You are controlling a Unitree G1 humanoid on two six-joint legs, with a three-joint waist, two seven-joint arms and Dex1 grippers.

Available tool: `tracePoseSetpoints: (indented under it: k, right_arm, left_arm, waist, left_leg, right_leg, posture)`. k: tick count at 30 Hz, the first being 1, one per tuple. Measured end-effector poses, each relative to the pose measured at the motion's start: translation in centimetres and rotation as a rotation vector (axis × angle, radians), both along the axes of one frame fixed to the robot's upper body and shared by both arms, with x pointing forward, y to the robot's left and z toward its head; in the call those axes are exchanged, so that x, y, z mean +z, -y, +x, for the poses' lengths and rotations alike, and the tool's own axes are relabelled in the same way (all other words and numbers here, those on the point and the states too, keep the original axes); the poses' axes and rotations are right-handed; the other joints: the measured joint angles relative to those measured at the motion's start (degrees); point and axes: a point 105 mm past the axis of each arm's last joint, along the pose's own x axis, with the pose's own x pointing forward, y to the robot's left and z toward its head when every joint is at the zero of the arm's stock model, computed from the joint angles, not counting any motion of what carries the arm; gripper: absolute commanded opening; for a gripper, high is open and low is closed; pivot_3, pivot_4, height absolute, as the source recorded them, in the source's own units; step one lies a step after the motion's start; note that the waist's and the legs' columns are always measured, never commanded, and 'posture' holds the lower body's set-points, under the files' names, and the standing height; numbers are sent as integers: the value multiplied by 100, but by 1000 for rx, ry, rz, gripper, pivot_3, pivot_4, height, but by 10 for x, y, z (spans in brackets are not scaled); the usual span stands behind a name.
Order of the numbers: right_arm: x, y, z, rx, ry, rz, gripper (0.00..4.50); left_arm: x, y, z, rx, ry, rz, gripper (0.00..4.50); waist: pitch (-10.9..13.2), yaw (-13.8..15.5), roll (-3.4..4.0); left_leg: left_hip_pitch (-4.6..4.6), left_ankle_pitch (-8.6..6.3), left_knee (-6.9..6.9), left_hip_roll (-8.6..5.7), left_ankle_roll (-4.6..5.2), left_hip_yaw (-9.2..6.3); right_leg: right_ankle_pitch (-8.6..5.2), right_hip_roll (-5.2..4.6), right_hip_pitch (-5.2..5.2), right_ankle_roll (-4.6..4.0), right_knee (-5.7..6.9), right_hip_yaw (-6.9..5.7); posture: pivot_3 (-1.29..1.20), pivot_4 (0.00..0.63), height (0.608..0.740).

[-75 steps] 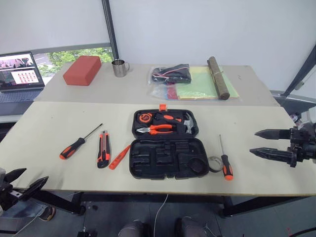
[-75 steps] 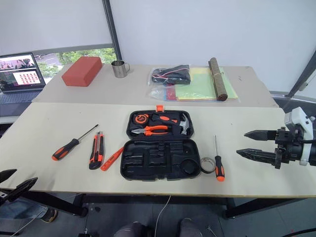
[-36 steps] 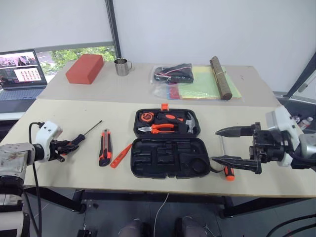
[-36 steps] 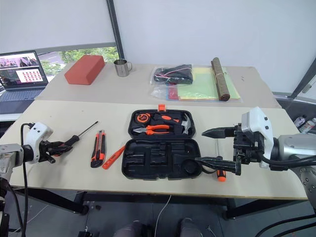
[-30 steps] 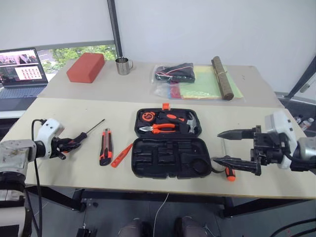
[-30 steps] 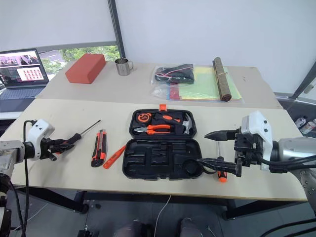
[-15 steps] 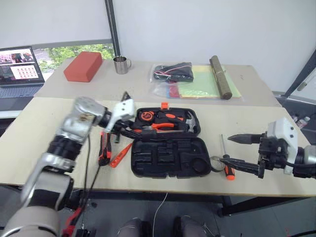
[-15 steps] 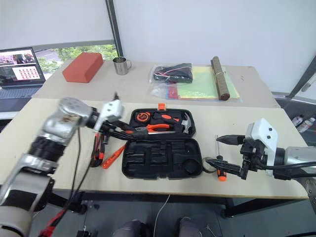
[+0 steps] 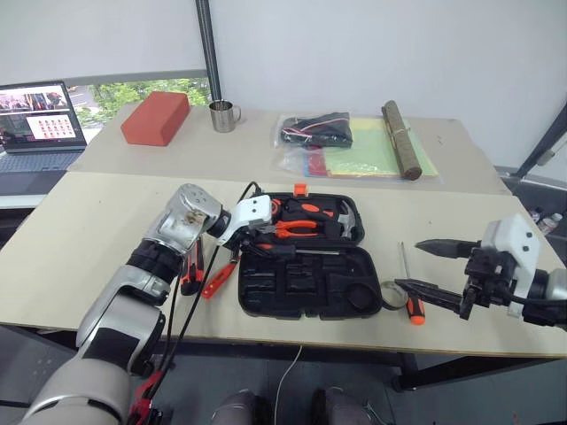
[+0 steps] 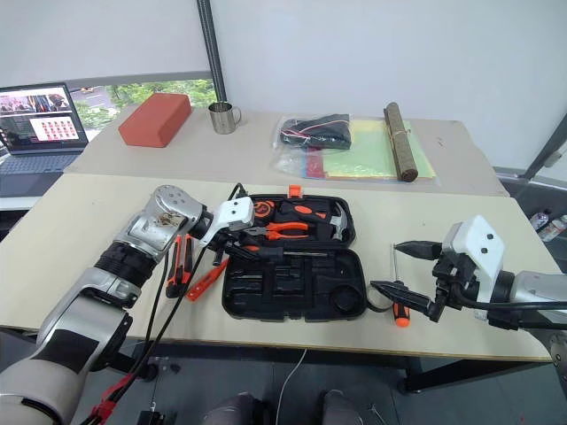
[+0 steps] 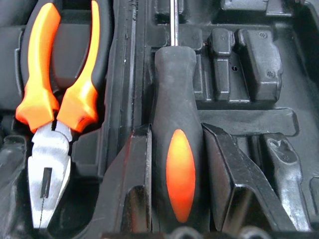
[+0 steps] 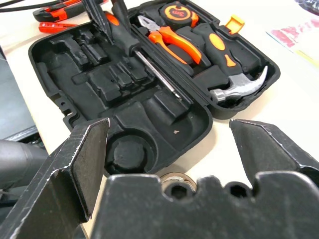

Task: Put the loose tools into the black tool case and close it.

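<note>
- Case (image 10: pixel 292 266) lies open; far half holds pliers (image 10: pixel 282 230), tape measure (image 10: pixel 261 211), hammer (image 10: pixel 326 215).
- Left gripper (image 10: pixel 251 251) clamps a screwdriver (image 11: pixel 177 164) over the case's hinge line, shaft along the near half.
- Right gripper (image 10: pixel 404 270) spread wide, empty, right of case.
- Second screwdriver (image 9: pixel 410 301) and tape roll (image 9: pixel 392 296) just right of case; knife (image 10: pixel 174 270) and tester pen (image 10: pixel 205 280) left.
- Left wrist view shows the pliers beside the gripped handle.

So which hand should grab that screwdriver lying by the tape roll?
The right hand, probably. It hangs open just beside that screwdriver and the tape roll, while the left hand is busy holding another screwdriver over the case.
</note>
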Motion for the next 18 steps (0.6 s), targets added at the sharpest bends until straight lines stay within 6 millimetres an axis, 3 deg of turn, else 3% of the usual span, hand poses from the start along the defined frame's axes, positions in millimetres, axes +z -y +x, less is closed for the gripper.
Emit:
tracePoseSetpoints:
  k: [6,7,12,15,17,18]
  right_arm:
    - [-4,2,-1,-18,-11,4,4500]
    - [-4,2,-1,-18,-13,4,4500]
    - [-4,2,-1,-16,-14,3,4500]
    - [-4,1,-2,-12,-14,2,4500]
    - [-4,0,-3,-7,-14,2,4500]
    - [-4,0,-3,-4,-16,5,4500]
  left_arm:
    - [-1,6,1,-36,25,7,948]
    - [-2,7,2,-35,22,5,1947]
    - [8,14,3,-43,30,-27,3442]
    - [22,21,0,-50,8,-92,3263]
    - [29,25,-2,-62,14,-116,2783]
    - [31,26,-2,-66,15,-126,2296]
  waist:
    - [0,8,0]
    - [0,8,0]
    - [0,4,0]
    - [0,-5,0]
    - [0,-3,0]
    - [0,-4,0]
  left_leg:
    - [-4,0,4,-3,3,-4]
    - [-3,0,7,-3,3,-5]
    - [-12,-4,26,-3,10,-15]
    - [-16,-6,27,-2,14,-18]
    - [-17,-6,27,-3,15,-19]
    - [-17,-6,27,-3,15,-19]
  right_leg:
    - [1,8,2,-1,1,-6]
    - [1,8,5,0,2,-6]
    - [1,5,5,4,8,-8]
    - [1,5,4,3,8,-8]
    - [1,9,4,3,8,-8]
    - [1,11,4,3,7,-8]
  posture:
    - [0,150,736]
    - [0,150,736]
    - [0,150,736]
    - [0,150,736]
    - [0,150,736]
    - [0,150,736]
